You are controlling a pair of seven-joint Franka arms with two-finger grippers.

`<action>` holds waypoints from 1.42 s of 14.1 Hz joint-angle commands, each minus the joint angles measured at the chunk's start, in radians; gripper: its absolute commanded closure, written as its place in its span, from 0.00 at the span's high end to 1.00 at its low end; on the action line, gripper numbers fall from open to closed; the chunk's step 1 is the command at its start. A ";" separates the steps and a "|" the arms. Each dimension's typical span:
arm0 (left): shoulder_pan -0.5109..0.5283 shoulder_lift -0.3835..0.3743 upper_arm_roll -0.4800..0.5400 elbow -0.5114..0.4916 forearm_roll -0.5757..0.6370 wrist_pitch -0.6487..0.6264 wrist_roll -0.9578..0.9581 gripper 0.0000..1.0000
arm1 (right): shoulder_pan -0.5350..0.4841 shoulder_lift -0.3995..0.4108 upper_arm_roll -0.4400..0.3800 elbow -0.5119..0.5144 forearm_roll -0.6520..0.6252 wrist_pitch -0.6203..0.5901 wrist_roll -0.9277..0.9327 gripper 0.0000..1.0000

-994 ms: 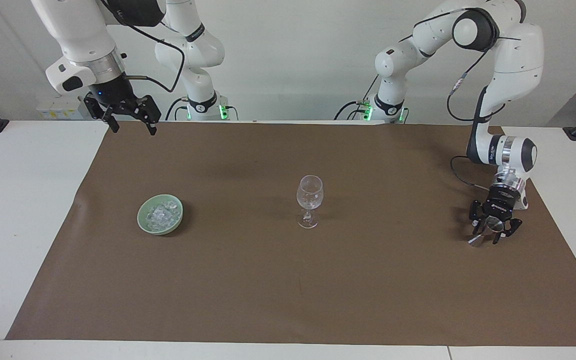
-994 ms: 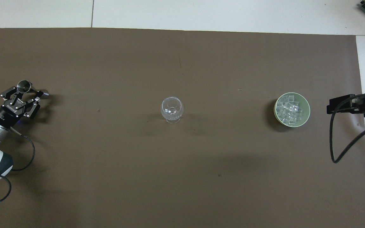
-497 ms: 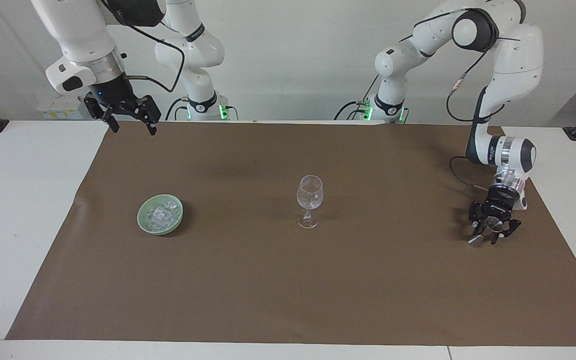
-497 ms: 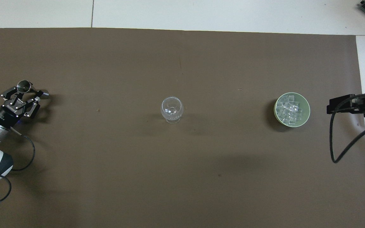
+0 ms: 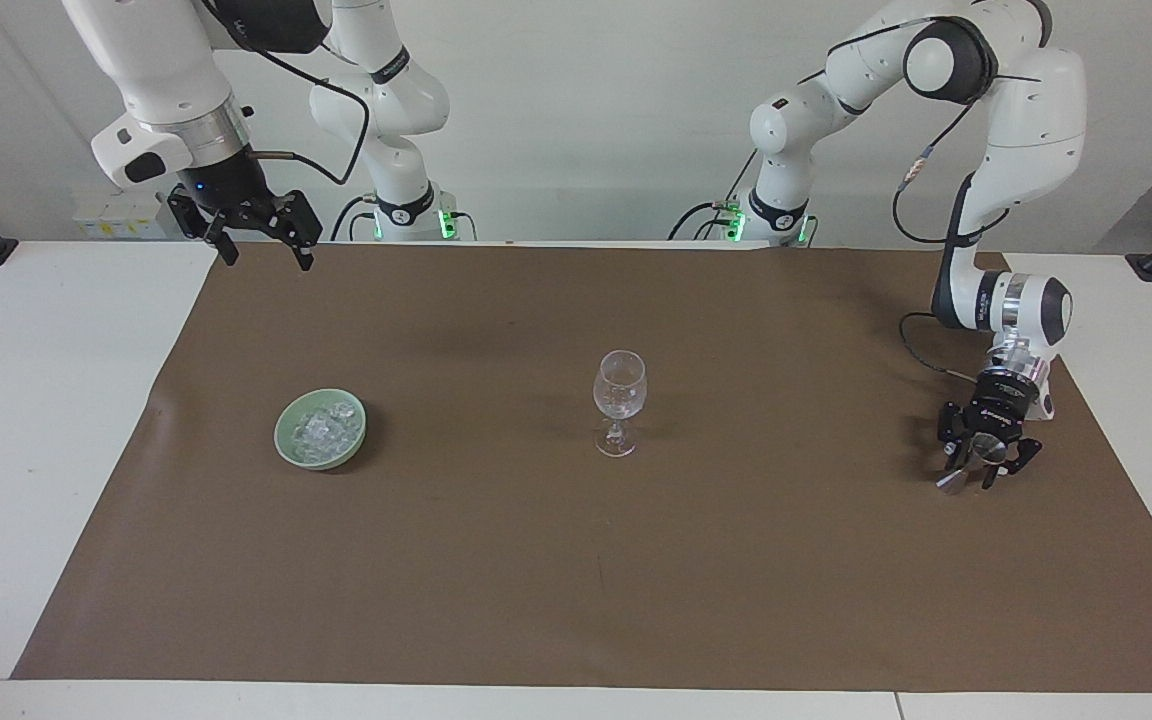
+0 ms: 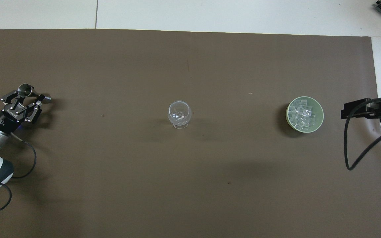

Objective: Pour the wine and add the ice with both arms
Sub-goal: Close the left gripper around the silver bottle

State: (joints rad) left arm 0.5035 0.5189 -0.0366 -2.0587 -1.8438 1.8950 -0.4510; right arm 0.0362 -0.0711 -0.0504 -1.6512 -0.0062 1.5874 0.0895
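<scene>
1. The clear stemmed wine glass [image 5: 620, 401] stands upright at the centre of the brown paper table cover [image 5: 576, 600]. It appears empty: no wine and no ice can be made out in it.
2. The ice [image 5: 324, 427], small clear whitish chunks, lies heaped in the pale green round bowl [image 6: 320, 114], at lower left of centre in the facing view and at right of centre in the overhead view. By this evidence no ice has been moved.
3. The left gripper [image 5: 979, 462] is low at the right of the facing view, its jaws part open around a small shiny metal measuring cup [image 6: 25, 89]. The contents cannot be seen.
4. The right gripper [image 5: 257, 243] hangs at upper left of the facing view, jaws apart and empty; this arm waits.
5. Judgement: the task is at an early stage. The pour and the ice transfer both remain.
</scene>
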 commanded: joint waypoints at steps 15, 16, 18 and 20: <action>0.001 0.012 0.009 0.008 -0.017 -0.020 0.014 0.47 | -0.004 -0.016 -0.002 -0.013 0.015 0.000 -0.025 1.00; 0.001 0.012 0.009 0.008 -0.017 -0.020 0.014 0.46 | -0.004 -0.016 0.000 -0.013 0.015 0.000 -0.025 1.00; 0.003 0.012 0.009 0.009 -0.017 -0.020 0.014 0.41 | -0.004 -0.016 0.000 -0.013 0.015 -0.001 -0.025 1.00; 0.003 0.012 0.009 0.009 -0.017 -0.020 0.014 0.39 | -0.004 -0.016 0.000 -0.013 0.015 -0.001 -0.025 1.00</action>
State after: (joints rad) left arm 0.5046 0.5191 -0.0327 -2.0587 -1.8438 1.8925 -0.4502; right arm 0.0362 -0.0711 -0.0504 -1.6512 -0.0062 1.5874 0.0895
